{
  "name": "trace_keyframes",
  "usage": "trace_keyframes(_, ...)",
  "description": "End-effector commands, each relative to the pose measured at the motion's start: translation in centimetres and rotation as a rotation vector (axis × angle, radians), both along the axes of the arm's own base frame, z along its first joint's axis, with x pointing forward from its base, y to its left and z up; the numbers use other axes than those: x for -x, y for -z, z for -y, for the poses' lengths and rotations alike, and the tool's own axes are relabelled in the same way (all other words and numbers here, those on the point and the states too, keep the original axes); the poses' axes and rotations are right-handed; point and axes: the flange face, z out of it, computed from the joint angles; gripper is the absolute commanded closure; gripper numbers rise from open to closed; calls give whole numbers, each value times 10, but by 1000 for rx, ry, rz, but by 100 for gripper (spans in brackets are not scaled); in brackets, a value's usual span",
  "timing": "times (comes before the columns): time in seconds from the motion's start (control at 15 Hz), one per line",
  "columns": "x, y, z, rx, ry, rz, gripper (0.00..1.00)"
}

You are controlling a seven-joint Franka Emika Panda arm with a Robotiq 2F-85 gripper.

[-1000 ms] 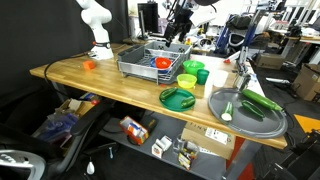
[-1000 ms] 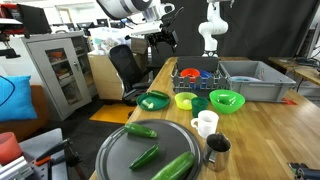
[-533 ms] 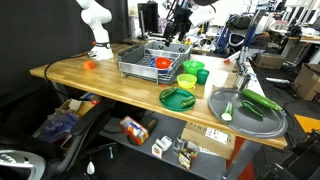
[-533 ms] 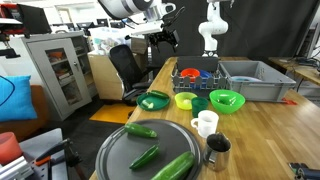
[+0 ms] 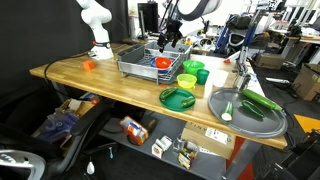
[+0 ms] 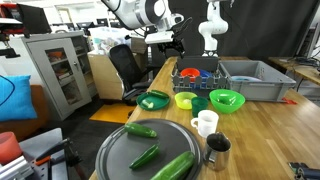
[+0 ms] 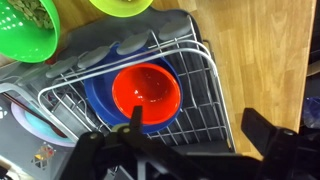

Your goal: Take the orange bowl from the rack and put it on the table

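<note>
Hovering above the rack, gripper spread wide and empty, orange bowl nested in blue dish, printed patch unreadable.

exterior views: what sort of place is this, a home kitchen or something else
Most likely a robotics lab or workshop, not a home: a white robot arm stands at the table, with an office chair and a grey metal cabinet nearby.

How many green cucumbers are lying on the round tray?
3 on the round tray: one cucumber near its far rim, one in the middle, one nearest the camera. None looks hidden.
</note>
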Motion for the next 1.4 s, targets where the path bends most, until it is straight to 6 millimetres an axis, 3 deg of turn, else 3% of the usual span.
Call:
trace_keyframes(0.0,-25,19,0,7,-5,-21,0)
trace_keyframes(0.53,-53,75,0,4,16,-69,0)
trace_keyframes(1.13,-73,110,5,34,22,-83,1)
trace_keyframes(1.2,-75,112,5,35,20,-81,17)
trace_keyframes(1.33,-79,113,4,33,15,-74,31)
